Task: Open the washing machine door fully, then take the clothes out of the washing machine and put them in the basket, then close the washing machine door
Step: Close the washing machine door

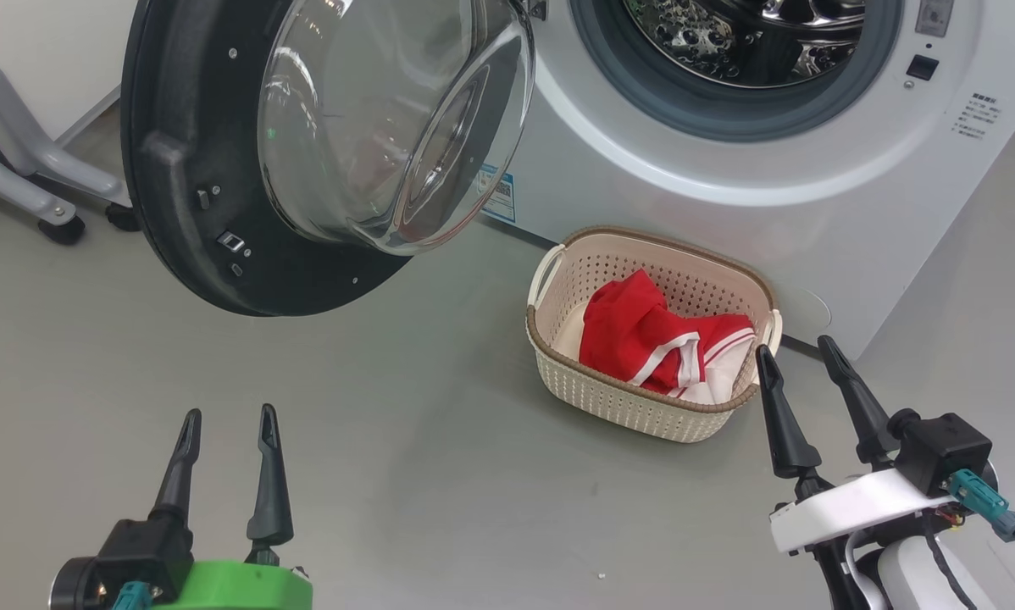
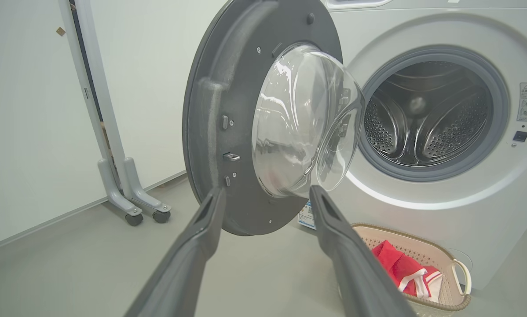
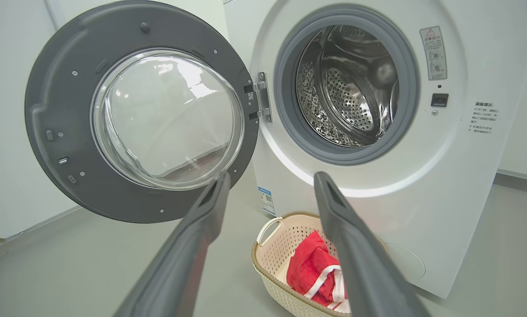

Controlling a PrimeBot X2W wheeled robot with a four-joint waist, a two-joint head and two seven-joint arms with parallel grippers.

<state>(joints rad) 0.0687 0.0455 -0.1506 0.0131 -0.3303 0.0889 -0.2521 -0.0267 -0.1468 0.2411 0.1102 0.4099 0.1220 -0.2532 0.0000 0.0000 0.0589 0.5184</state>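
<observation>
Both dark pincers gape: left gripper (image 1: 230, 411) lower left, right gripper (image 1: 794, 344) lower right. Bright red white-striped clothes (image 1: 643, 335) lie in the cream perforated plastic basket (image 1: 618, 398), centre right; black-rimmed round glass door (image 1: 185, 169) open, upper left.

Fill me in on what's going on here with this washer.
The washing machine is being unloaded by robot arms. Its door hangs wide open, the drum looks bare, and the red clothes lie in the basket on the floor in front. Both are open and empty: the left pincer points toward the door, the right pincer sits beside the basket. Only closing the door remains.
</observation>
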